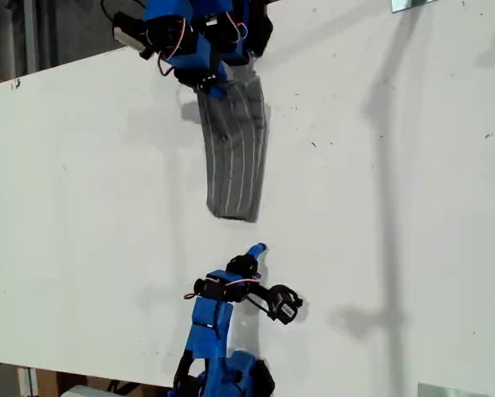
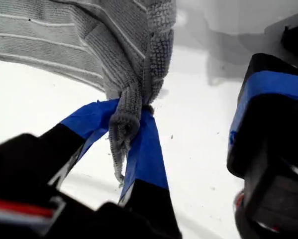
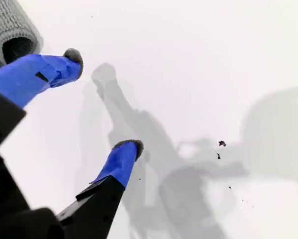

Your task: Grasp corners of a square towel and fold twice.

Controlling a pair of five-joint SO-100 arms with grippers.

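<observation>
My first gripper [image 2: 131, 132] pinches towel [image 1: 235, 149] corner; its top edge hidden.

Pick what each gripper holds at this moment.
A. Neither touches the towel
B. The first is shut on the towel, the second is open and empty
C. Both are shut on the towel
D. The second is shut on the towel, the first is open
B: my first gripper pinches a bunched tip of the towel, while my second gripper has its jaws spread over bare table.
</observation>
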